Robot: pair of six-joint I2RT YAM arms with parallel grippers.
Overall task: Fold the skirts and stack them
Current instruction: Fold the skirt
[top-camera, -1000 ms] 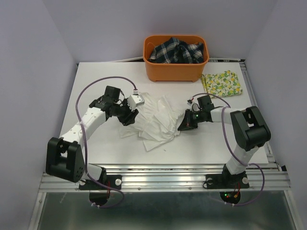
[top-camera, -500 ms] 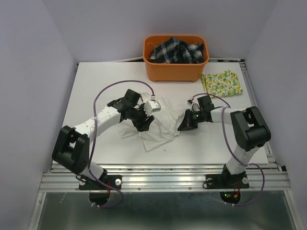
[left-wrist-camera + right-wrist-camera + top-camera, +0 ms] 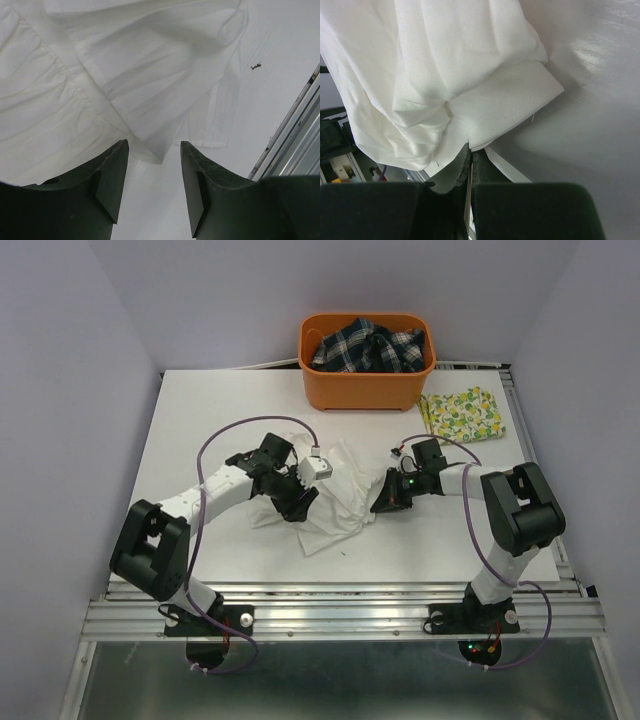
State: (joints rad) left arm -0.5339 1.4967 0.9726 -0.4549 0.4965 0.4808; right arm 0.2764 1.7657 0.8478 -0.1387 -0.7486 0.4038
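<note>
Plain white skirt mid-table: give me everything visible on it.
The white skirt is thin, crinkly white cloth with gathered pleats and a flat seamed band, no print. It lies bunched and partly folded over itself in the middle of the table, with layers overlapping and one corner pointing toward the near edge. The right gripper is shut on its right edge, holding a fold up there. The left gripper stands open at its left side, with nothing between the fingers.

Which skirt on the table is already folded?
The lemon-print skirt, a neat flat square right of the orange basket; the plain white skirt lies rumpled mid-table.
</note>
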